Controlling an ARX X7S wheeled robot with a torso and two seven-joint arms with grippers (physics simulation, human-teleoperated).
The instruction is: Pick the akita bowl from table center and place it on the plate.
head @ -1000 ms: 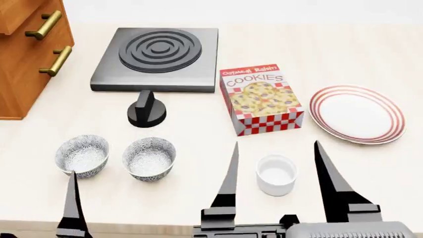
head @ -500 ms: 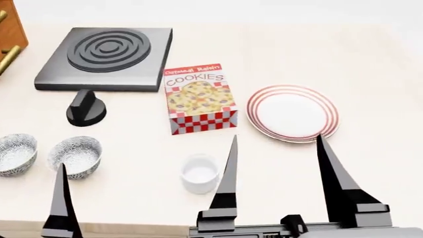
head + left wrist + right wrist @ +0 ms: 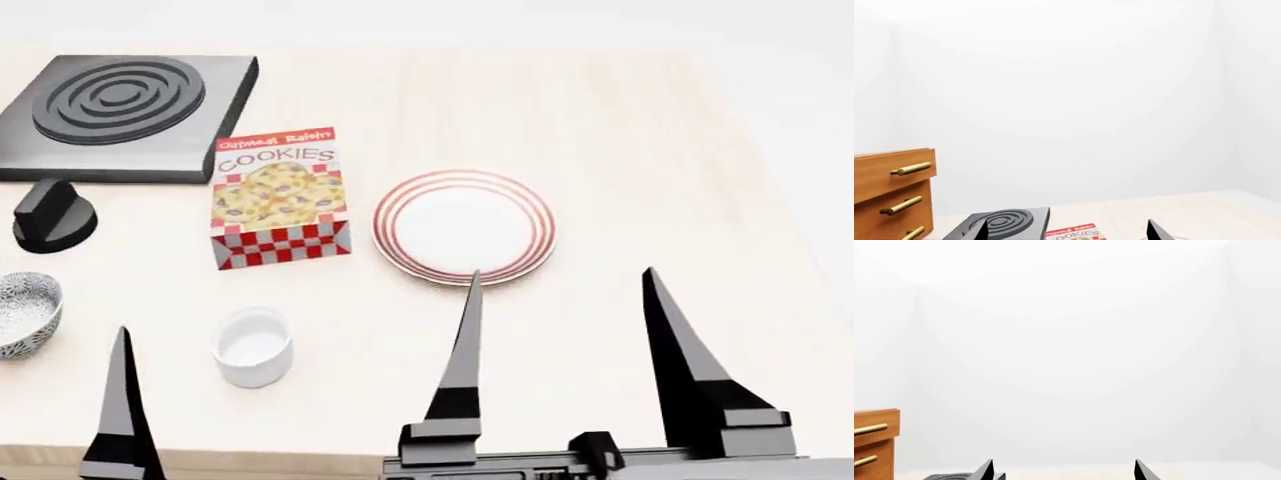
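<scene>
Left of the plate [image 3: 463,226], the bowl [image 3: 20,313] sat nearly off-view; my right gripper [image 3: 561,300], jaws apart and empty, was to the right of the cup [image 3: 252,346].

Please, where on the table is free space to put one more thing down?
Bare table lies beyond and to the right of the plate, up to the edges. The left is crowded: cookie box, cup, burner, knob, bowl.
</scene>
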